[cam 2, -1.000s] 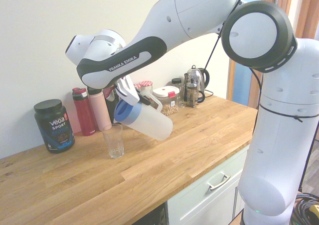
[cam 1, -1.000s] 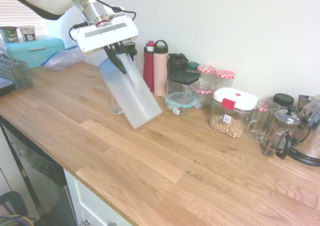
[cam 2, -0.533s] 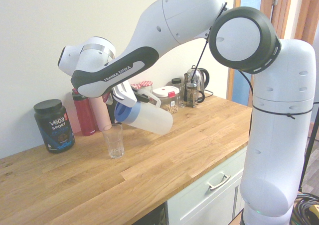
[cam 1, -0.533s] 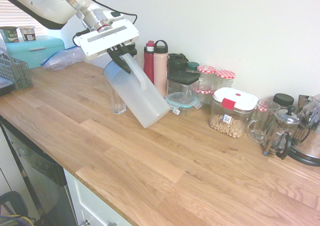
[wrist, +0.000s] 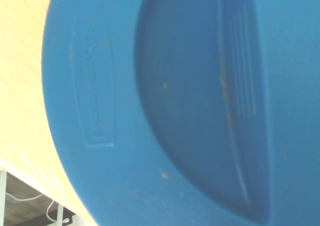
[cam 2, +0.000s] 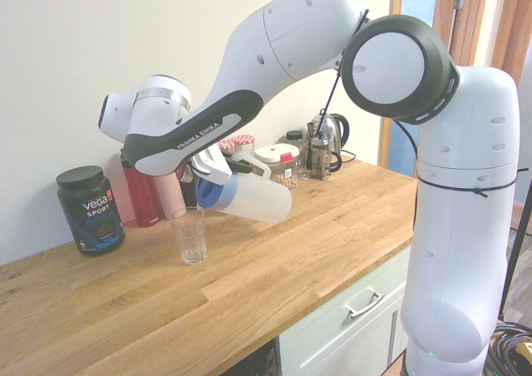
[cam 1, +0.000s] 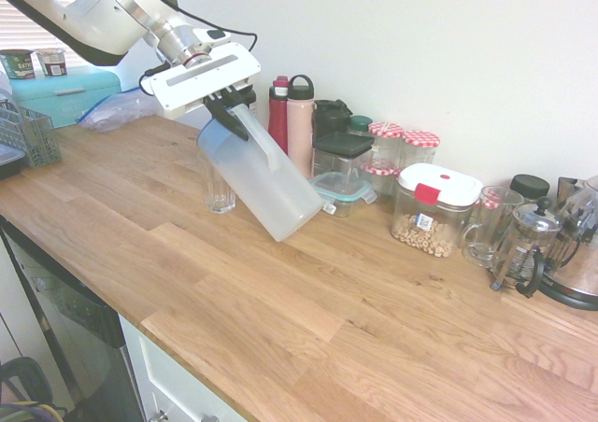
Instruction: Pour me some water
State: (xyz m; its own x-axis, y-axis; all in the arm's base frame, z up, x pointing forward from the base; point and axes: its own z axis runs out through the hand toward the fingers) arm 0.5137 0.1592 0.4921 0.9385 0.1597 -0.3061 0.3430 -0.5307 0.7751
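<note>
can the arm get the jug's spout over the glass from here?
Probably yes. The gripper holds the tilted jug with its blue lid just above the glass; nothing stands between them.

jug [cam 1: 262, 184] — water not discernible | lid [wrist: 175, 106] — edges cropped

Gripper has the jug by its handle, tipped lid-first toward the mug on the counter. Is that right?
Not quite: the jug, held at its handle by the gripper, tips lid-first toward a clear, handleless glass, not a mug. The second exterior view shows it.
</note>
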